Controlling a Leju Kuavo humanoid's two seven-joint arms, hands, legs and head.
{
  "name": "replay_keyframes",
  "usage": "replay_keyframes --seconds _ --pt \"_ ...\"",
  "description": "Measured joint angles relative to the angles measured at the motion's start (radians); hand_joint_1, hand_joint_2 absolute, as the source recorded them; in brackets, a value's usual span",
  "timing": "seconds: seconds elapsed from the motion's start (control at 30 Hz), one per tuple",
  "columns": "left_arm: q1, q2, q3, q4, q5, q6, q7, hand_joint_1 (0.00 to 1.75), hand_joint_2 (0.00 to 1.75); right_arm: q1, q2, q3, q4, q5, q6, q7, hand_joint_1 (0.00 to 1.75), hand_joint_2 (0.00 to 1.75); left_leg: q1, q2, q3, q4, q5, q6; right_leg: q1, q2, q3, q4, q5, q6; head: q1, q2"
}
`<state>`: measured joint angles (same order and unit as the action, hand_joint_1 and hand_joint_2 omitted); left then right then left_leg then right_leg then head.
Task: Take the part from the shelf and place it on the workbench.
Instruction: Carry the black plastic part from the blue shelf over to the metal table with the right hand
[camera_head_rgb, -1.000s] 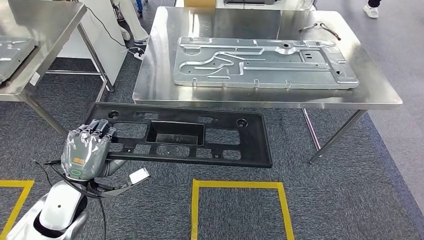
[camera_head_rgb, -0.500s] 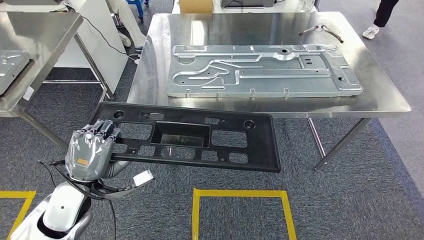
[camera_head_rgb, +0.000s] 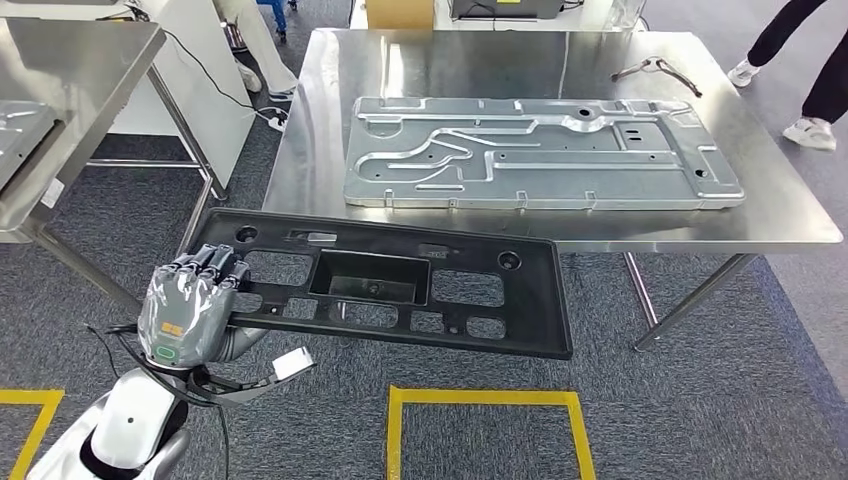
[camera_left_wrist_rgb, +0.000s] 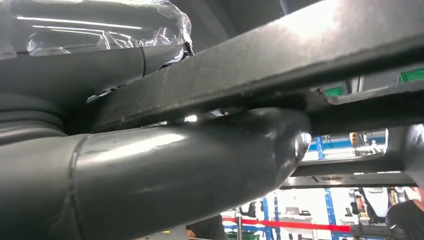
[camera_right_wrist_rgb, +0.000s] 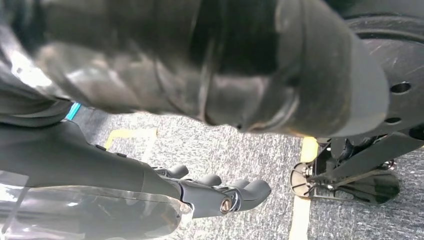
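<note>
black panel held short of the steel table

ahead, a stainless steel table (camera_head_rgb: 780, 205), largest thing in the head view, standing on grey carpet (camera_head_rgb: 700, 420). flat on its top, a long stamped metal plate (camera_head_rgb: 540, 155) with raised channels, lying lengthwise and covering much of the surface. near the far right corner, well apart from that plate, a small bent metal bracket (camera_head_rgb: 655, 68).

in front of the table's near edge and lower than its top, a long black plastic panel (camera_head_rgb: 530, 300) with many cut-outs and a deep rectangular pocket near the middle, carried roughly level over the carpet, not on the table. gripped at its left end by the left hand (camera_head_rgb: 185, 305), dark fingers (camera_head_rgb: 215, 262) curled over the top face; in the left wrist view, thumb (camera_left_wrist_rgb: 200, 165) pressed up under the panel's edge.

on the carpet, a yellow taped rectangle (camera_head_rgb: 480, 398) below the panel. at the left, another steel table (camera_head_rgb: 90, 60).

right hand (camera_right_wrist_rgb: 200, 195) hanging over the carpet, fingers loosely curled, grasping nothing.
</note>
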<state>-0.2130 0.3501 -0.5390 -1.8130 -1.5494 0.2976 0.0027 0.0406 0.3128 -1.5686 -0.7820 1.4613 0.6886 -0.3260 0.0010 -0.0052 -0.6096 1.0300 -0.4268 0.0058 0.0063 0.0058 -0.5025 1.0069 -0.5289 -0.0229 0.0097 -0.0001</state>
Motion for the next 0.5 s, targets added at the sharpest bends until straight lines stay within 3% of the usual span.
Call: replay_keyframes --seconds 0.07,0.33,0.4,0.5 --pt "0.0 -0.001 -0.002 0.0 0.0 0.001 0.0 1.75 0.0 0.0 0.0 0.0 0.0 -0.003 0.003 0.001 0.0 0.0 -0.001 0.0 0.0 0.001 -0.003 0.003 -0.001 0.0 0.001 -0.004 0.0 0.002 0.0 0.0" --pt "0.0 -0.002 -0.002 -0.004 0.0 0.002 0.0 1.75 0.0 -0.001 0.002 0.0 0.0 -0.006 0.007 0.002 0.0 0.0 -0.005 0.001 0.008 -0.007 -0.007 0.025 -0.01 -0.001 0.007 -0.007 -0.005 0.027 0.0 0.0" --pt "-0.001 -0.003 -0.003 -0.007 0.0 0.002 0.0 1.75 0.0 -0.002 0.002 0.0 0.0 -0.006 0.007 0.001 0.0 0.0 0.001 0.005 0.018 -0.021 -0.002 0.033 -0.01 -0.001 -0.011 0.04 -0.032 0.034 0.0 0.0" --pt "-0.001 -0.005 -0.004 -0.008 0.0 0.001 0.0 1.75 0.0 -0.001 0.002 0.0 0.0 -0.005 0.007 -0.001 0.0 0.0 0.003 0.01 0.022 -0.025 -0.003 0.037 -0.018 -0.001 -0.117 0.229 -0.115 0.039 0.0 0.0"
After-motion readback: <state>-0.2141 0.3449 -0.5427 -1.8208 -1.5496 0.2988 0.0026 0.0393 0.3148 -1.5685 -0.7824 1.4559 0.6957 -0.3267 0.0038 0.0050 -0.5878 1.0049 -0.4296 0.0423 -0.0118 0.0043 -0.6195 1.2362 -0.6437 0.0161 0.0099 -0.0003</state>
